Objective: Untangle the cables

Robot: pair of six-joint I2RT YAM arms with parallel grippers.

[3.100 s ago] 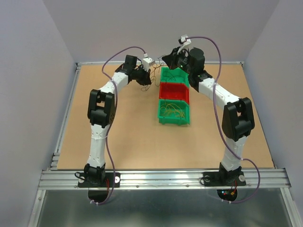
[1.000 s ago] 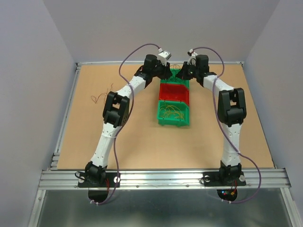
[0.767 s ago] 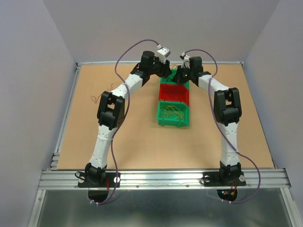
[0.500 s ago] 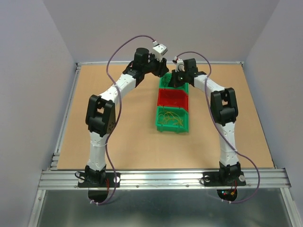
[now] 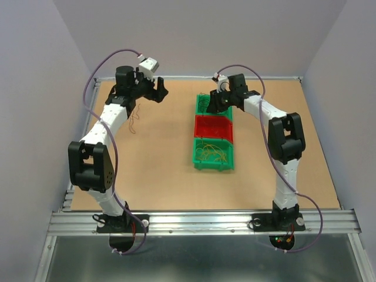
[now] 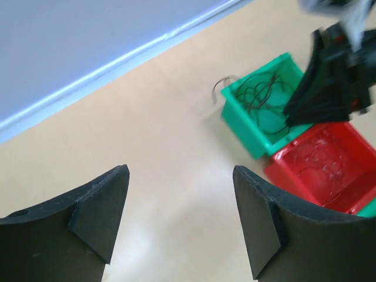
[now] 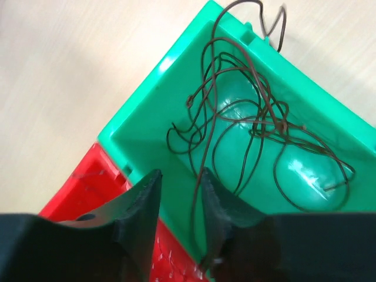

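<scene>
Dark thin cables (image 7: 258, 117) lie curled in the far green bin (image 7: 147, 117). One strand runs up between the fingers of my right gripper (image 7: 180, 176), against the right finger; the jaws stand a little apart, just above the bin. From above, the right gripper (image 5: 212, 106) hangs over that bin (image 5: 203, 101). My left gripper (image 6: 179, 194) is wide open with nothing in it, held over bare table to the left (image 5: 160, 93). A few loose cables (image 5: 134, 119) lie on the table under the left forearm. Yellow cables (image 5: 211, 148) fill the near green bin.
Three bins stand in a row at mid table: far green, a red bin (image 5: 213, 126) and a near green bin (image 5: 200, 160). The left wrist view shows the far green bin (image 6: 241, 114), the red bin (image 6: 323, 158) and the right gripper (image 6: 335, 76) above them.
The left arm has swung left, away from the bins, and its jaws have opened wide. The right gripper stayed over the far green bin and its jaws have parted.
</scene>
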